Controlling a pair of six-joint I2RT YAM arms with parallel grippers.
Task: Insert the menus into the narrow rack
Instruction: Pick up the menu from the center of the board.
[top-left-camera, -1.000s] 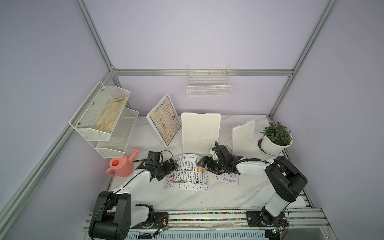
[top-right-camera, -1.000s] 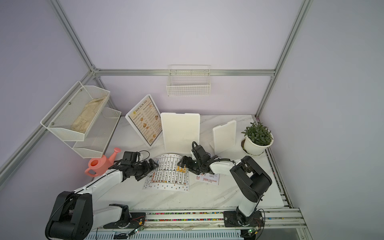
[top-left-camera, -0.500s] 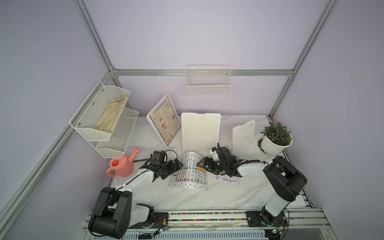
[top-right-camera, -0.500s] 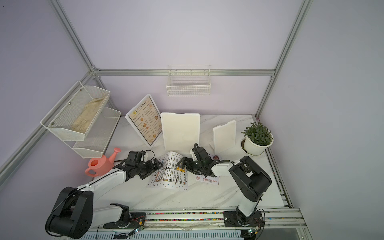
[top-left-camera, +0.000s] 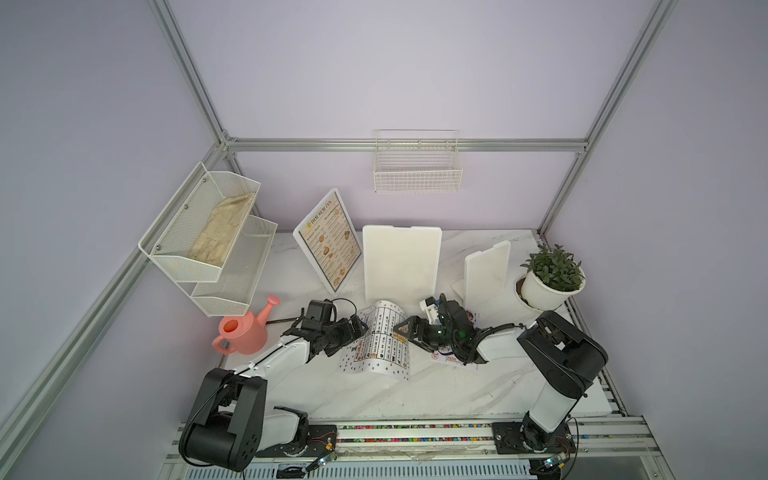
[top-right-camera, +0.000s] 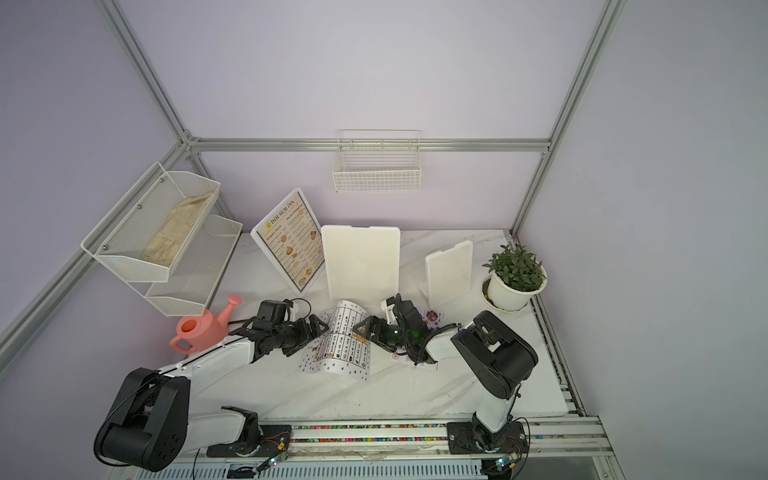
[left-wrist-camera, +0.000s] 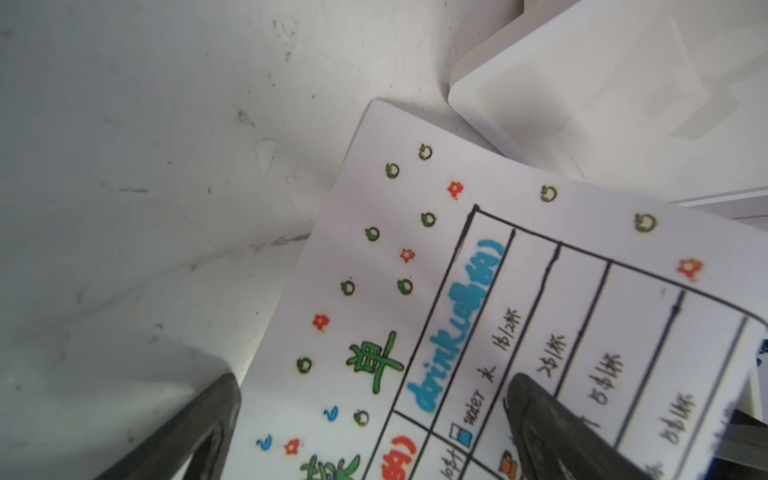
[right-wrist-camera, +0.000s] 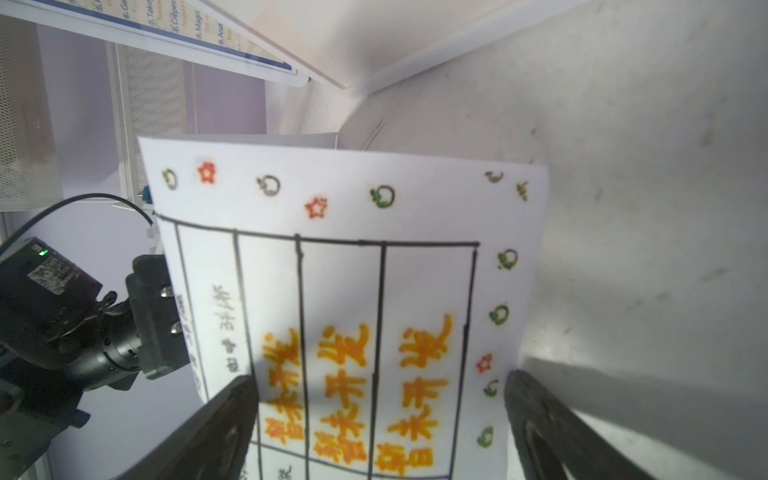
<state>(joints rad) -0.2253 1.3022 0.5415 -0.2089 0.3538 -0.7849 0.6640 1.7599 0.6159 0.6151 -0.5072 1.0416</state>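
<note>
The white grid-table menu (top-left-camera: 380, 345) (top-right-camera: 343, 345) arches up off the marble table (top-left-camera: 457, 395) between my two grippers. My left gripper (top-left-camera: 359, 332) (left-wrist-camera: 370, 386) is open at its left edge, one finger over the printed face (left-wrist-camera: 540, 291). My right gripper (top-left-camera: 401, 332) (right-wrist-camera: 380, 380) is open, its fingers wide apart on either side of the sheet (right-wrist-camera: 353, 270). The small pale leaflet (top-left-camera: 451, 359) lies flat under the right arm. The "DIM SUM INN" menu (top-left-camera: 328, 241) leans upright at the back. The narrow white wire rack (top-left-camera: 417, 166) hangs on the back wall.
Two white boards (top-left-camera: 401, 266) (top-left-camera: 486, 270) stand behind the grippers. A pink watering can (top-left-camera: 245, 332) sits at the left, and a potted plant (top-left-camera: 550, 282) at the right. A two-tier mesh shelf (top-left-camera: 208, 237) juts from the left wall.
Both grippers have moved inward toward each other. The grid menu, already arched a second ago, is now narrower and bowed more steeply between them.
</note>
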